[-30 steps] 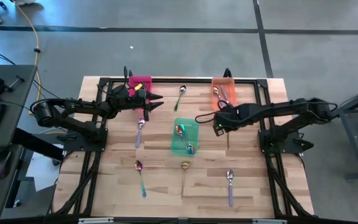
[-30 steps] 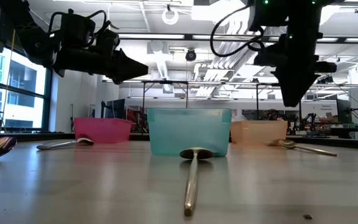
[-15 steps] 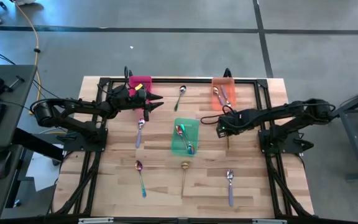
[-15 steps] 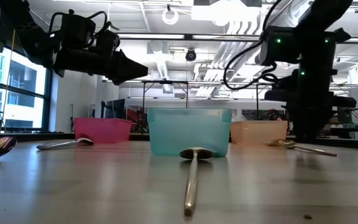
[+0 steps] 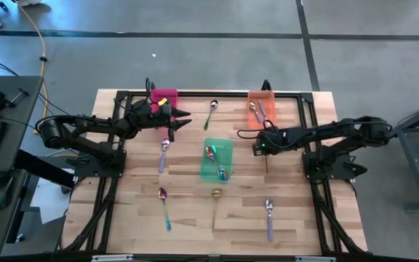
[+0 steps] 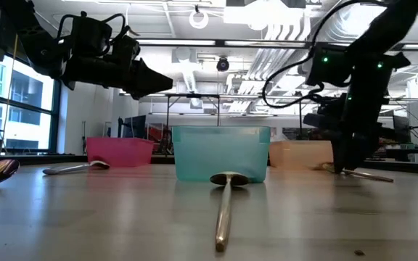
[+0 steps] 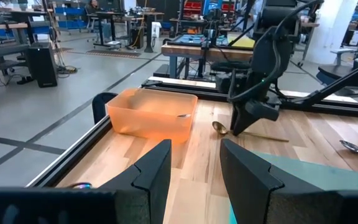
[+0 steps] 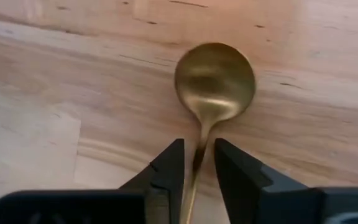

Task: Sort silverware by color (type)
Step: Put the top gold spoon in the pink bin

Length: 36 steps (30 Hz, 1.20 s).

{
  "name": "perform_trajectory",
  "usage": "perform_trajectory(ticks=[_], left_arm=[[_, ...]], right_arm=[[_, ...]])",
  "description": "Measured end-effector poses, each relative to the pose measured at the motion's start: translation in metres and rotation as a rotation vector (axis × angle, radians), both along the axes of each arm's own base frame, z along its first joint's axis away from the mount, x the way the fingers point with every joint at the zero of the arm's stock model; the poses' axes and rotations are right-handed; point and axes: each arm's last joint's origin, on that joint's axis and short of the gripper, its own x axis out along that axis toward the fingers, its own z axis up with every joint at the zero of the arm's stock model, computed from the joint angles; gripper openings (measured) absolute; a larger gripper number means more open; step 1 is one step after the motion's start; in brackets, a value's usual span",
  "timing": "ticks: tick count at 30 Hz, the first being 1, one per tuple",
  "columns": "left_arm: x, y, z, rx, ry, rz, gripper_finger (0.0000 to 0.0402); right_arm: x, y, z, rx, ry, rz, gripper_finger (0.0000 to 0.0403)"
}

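Gold spoon [image 8: 214,81] lies flat on the table [image 5: 289,211] beside the orange bin [image 5: 262,106]; my right gripper [image 8: 197,163] straddles its thin neck, fingers slightly apart. Closing off-centre could push it away.

Even overhead light on my feeds, soft shadows. Ceiling strip lights [image 6: 216,45] glare in low view, arms silhouetted, near table [image 6: 122,225] blurred. Wrist views: own fingers soft, gold spoon [image 8: 214,87] sharp.

Wooden table [image 5: 137,218]: three bins [image 5: 216,161], scattered spoons [image 5: 214,206].
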Motion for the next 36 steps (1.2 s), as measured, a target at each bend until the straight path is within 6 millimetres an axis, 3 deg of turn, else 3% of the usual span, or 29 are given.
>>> perform_trajectory(ticks=[9, 14, 21, 29, 36], left_arm=[[0.000, 0.000, 0.000, -0.001, 0.001, 0.000, 0.0126], [0.000, 0.000, 0.000, -0.025, -0.001, 0.002, 0.0126], [0.002, -0.003, -0.001, -0.107, -0.009, -0.013, 0.0135], [0.010, -0.019, 0.000, -0.178, -0.028, -0.096, 0.0181], [0.030, -0.035, 0.021, -0.148, -0.085, -0.171, 0.0217]], right_arm=[[-0.001, 0.000, -0.004, -0.049, -0.005, 0.071, 0.0007], [0.010, -0.002, 0.000, -0.099, -0.110, 0.170, 0.0004], [0.030, -0.005, 0.029, -0.264, -0.390, 0.331, 0.0001], [0.046, -0.007, 0.071, -0.548, -0.724, 0.483, 0.0000], [0.052, -0.007, 0.102, -0.788, -0.961, 0.588, 0.0000]])
